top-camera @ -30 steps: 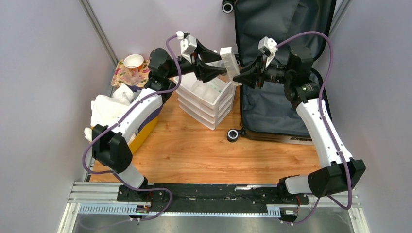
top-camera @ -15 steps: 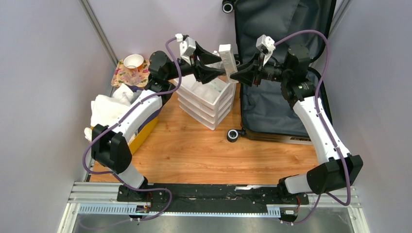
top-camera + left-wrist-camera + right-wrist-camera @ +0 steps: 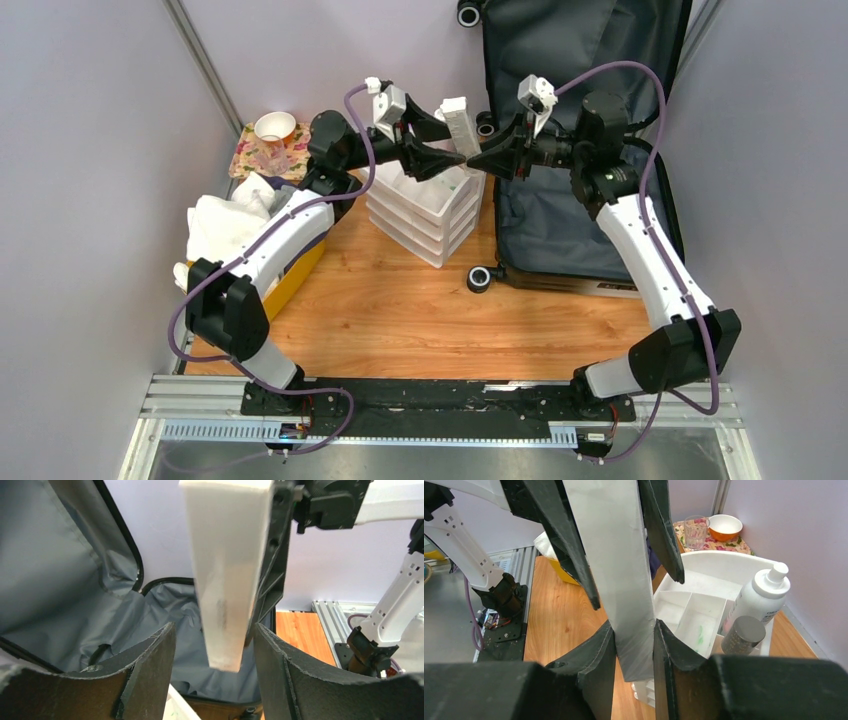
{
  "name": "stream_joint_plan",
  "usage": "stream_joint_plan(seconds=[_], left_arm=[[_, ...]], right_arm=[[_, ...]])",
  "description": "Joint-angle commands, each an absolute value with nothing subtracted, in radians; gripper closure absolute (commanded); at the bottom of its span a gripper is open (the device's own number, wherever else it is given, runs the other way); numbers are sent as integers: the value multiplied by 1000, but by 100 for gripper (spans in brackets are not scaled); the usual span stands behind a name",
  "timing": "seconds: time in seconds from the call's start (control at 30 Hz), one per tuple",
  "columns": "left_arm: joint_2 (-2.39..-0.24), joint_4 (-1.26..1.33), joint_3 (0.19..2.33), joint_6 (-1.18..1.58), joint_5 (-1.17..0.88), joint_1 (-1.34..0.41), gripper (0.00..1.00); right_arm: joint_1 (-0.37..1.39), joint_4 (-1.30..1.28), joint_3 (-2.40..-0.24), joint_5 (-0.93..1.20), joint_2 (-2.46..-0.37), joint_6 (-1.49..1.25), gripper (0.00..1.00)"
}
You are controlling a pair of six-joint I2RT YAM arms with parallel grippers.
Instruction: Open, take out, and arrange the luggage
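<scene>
A stacked white plastic drawer organizer (image 3: 425, 205) stands mid-frame on the wooden table (image 3: 400, 310) in the top view. Just above it, the right gripper (image 3: 634, 635) pinches a flat white rectangular slab (image 3: 457, 118). The left gripper (image 3: 215, 632) has its fingers spread to either side of that slab. Beyond them, the open hard-shell luggage with dark grey lining (image 3: 570, 220) fills the upper right.

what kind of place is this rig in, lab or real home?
Most likely a lab test cell: plain panel walls, robot arms bolted to an aluminium rail, and household props, a suitcase and drawer organizer, staged on a wooden table.
</scene>
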State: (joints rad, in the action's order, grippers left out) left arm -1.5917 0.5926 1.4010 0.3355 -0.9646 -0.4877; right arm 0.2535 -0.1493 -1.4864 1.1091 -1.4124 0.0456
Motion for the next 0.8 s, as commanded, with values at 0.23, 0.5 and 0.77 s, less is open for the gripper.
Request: stream_joint_plan(seconds=[0.23,0.5,0.77], left_arm=[[-1598,663,1480,371,-945,-503,46],[-1598,649,1477,390,-899,-502,97],[-1579,323,1560,371,-736,-388,100]], right_arm=[[270,-114,-1519,1131,-1440,54,100],[270,-126,-1525,1118,-1440,78,97],[227,-216,-1572,1022,-1437,80,30]])
